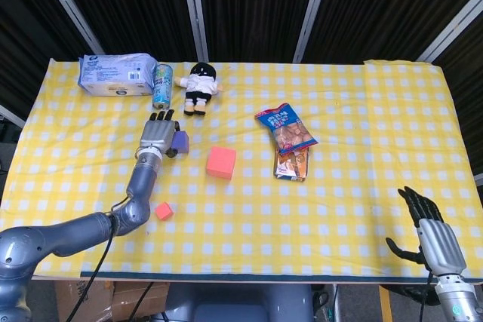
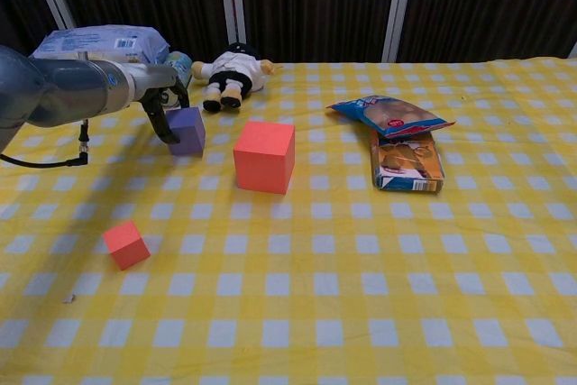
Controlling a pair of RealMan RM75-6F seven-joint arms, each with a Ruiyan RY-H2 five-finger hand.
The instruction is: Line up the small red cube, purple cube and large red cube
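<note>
The purple cube (image 1: 180, 141) (image 2: 187, 130) sits left of the large red cube (image 1: 221, 162) (image 2: 264, 156), about one cube-width away. My left hand (image 1: 158, 133) (image 2: 160, 104) grips the purple cube, with fingers curled over its left and back sides. The small red cube (image 1: 164, 211) (image 2: 125, 243) lies alone nearer the table's front edge, beside my left forearm. My right hand (image 1: 431, 230) hangs well above the front right of the table, with its fingers spread and nothing in it.
Along the back stand a tissue pack (image 1: 117, 74), a can (image 1: 162, 84) and a doll (image 1: 198, 87). A snack bag (image 1: 285, 127) and a small box (image 1: 291, 164) lie right of the large red cube. The yellow checked table (image 1: 355, 209) stretches to the right.
</note>
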